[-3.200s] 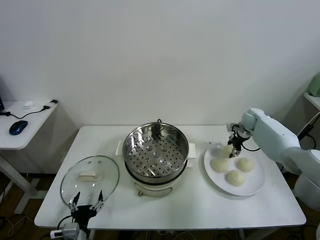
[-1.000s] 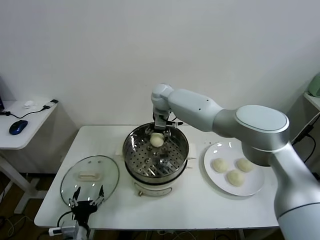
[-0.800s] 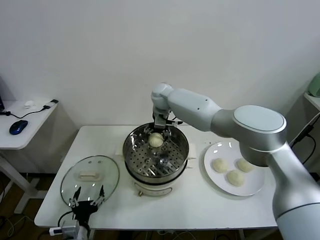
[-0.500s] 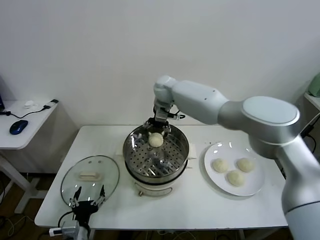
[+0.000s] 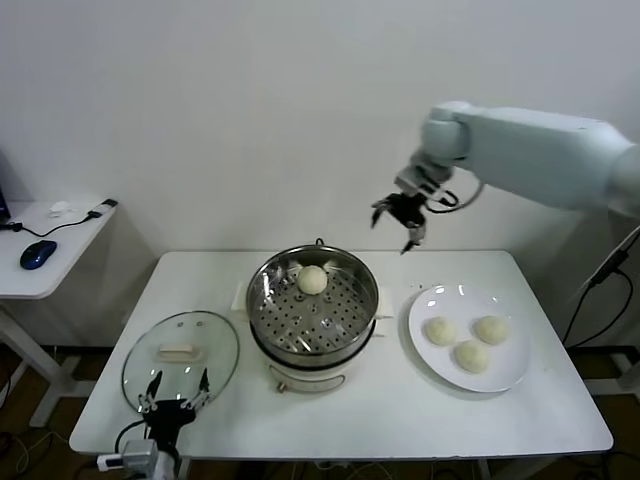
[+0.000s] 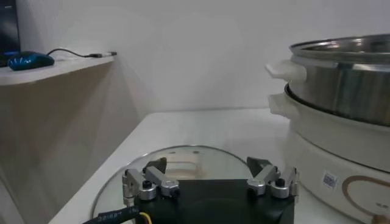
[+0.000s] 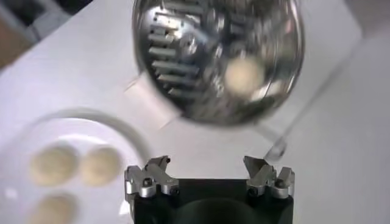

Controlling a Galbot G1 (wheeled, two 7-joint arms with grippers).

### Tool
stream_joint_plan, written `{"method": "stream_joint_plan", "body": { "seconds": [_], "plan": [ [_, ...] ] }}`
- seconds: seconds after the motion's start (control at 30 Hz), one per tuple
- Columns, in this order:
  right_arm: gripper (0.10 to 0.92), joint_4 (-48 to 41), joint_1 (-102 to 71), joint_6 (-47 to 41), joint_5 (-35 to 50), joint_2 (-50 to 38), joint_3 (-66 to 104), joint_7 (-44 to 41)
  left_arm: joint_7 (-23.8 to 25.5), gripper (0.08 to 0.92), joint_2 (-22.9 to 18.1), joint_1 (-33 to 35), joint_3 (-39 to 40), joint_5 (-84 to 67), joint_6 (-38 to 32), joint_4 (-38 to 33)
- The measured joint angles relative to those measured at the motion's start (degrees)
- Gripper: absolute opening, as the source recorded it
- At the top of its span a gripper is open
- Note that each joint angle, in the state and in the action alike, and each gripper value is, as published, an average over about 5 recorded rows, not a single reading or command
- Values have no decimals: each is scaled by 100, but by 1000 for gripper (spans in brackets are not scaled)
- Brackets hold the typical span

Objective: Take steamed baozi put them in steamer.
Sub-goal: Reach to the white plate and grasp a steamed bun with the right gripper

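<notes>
One cream-white baozi [image 5: 313, 280] lies on the perforated tray at the back of the steel steamer [image 5: 300, 330]; it also shows in the right wrist view [image 7: 245, 74] inside the steamer [image 7: 183, 55]. Three baozi [image 5: 440, 331] [image 5: 490, 329] [image 5: 471, 355] lie on the white plate [image 5: 510, 375], seen too in the right wrist view [image 7: 53, 165]. My right gripper [image 5: 397, 221] is open and empty, high in the air between steamer and plate. My left gripper [image 5: 172, 405] is open and empty, low at the table's front left, over the glass lid [image 6: 183, 164].
The glass lid with a white handle [image 5: 180, 362] lies on the table left of the steamer. A side desk with a blue mouse [image 5: 37, 254] stands at far left. The wall is close behind the table.
My right gripper has let go of the baozi in the steamer, then risen and swung right toward the plate. The left arm has risen slightly.
</notes>
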Motion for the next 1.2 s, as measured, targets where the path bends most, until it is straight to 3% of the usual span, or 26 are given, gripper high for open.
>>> {"method": "stream_joint_plan", "body": {
  "seconds": [0.2, 0.4, 0.97, 1.2],
  "plan": [
    [823, 487, -456, -1034, 115, -797, 11, 373, 1, 823, -2, 4, -3, 13, 1, 27],
    [823, 397, -1360, -1607, -69, -1055, 585, 569, -2, 823, -21, 48, -2, 37, -10, 48],
    [821, -868, -3293, -2046, -879, -589, 2008, 716, -10, 823, -83, 100, -14, 85, -38, 108],
    [779, -1294, -3626, -2073, -1019, -291, 2270, 699, -23, 823, -80, 102, -14, 86, -68, 150]
  ]
}}
